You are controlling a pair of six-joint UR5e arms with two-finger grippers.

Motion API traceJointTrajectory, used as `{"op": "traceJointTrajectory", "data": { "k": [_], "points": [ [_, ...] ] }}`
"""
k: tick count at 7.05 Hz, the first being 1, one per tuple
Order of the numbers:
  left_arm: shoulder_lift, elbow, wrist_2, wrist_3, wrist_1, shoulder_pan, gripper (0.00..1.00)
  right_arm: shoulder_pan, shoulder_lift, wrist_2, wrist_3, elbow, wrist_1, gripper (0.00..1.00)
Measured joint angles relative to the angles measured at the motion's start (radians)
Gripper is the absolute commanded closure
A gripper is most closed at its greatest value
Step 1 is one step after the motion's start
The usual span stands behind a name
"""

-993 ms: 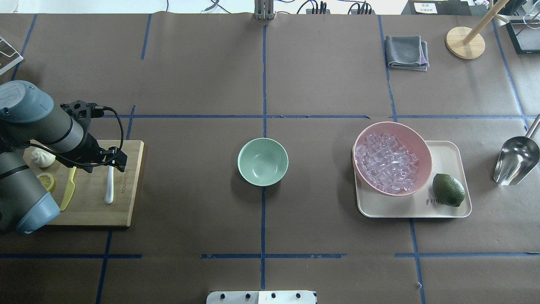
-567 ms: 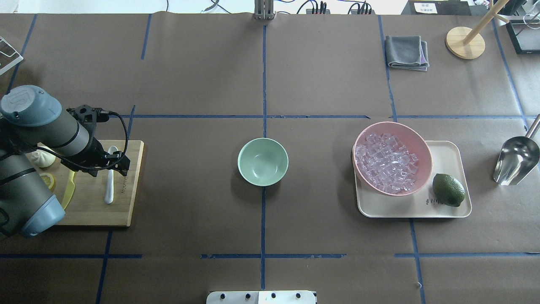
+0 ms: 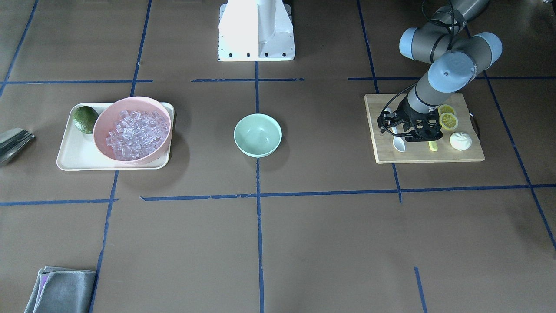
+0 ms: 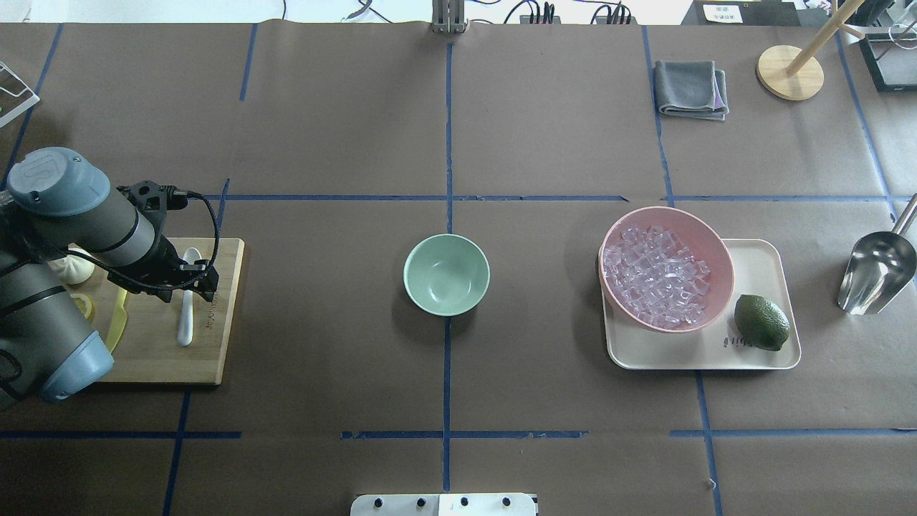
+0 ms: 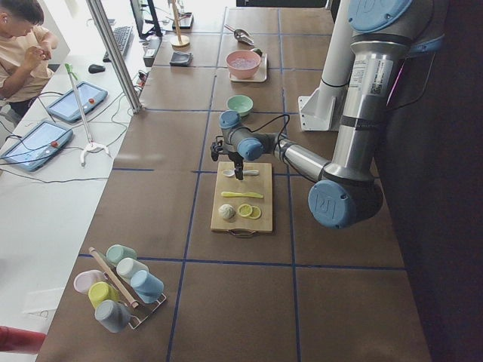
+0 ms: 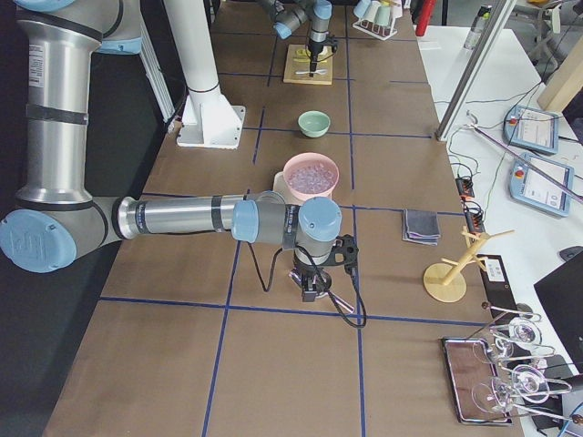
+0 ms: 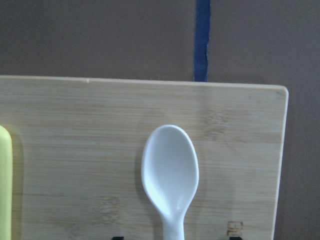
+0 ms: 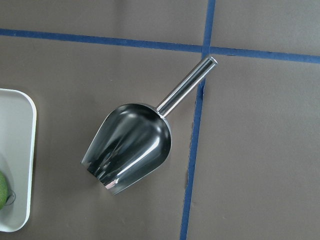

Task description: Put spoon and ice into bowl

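Note:
The white spoon (image 4: 185,320) lies on the wooden cutting board (image 4: 161,362) at the left, scoop toward the far side. My left gripper (image 4: 189,281) hovers over its handle just behind the scoop, open. In the left wrist view the spoon (image 7: 170,172) sits centred, with the two fingertips showing at the bottom edge on either side of the handle. The mint-green bowl (image 4: 446,274) stands empty at the table's middle. The ice (image 4: 655,277) fills a pink bowl (image 4: 722,252) at the right. My right gripper (image 6: 310,289) shows only in the exterior right view, over a metal scoop (image 8: 130,150); it is open.
A yellow-green knife (image 4: 114,326), lemon slices (image 3: 447,119) and a white bun (image 3: 459,141) share the board. The pink bowl and a lime (image 4: 761,322) sit on a cream tray (image 4: 759,265). A grey cloth (image 4: 691,88) and a wooden stand (image 4: 789,72) are at the far right.
My left arm has shifted and the gripper has moved back along the spoon, uncovering the scoop. Nothing else has moved.

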Motion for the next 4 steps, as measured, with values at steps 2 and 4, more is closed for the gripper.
{"op": "traceJointTrajectory", "data": {
  "k": [2, 4],
  "points": [
    [-0.001, -0.001, -0.001, -0.001, -0.002, 0.0, 1.0, 0.0, 0.0, 0.0, 0.0, 0.0, 0.0, 0.01],
    [0.0, -0.007, -0.002, -0.01, -0.003, 0.0, 1.0, 0.0, 0.0, 0.0, 0.0, 0.0, 0.0, 0.01]
  ]
}}
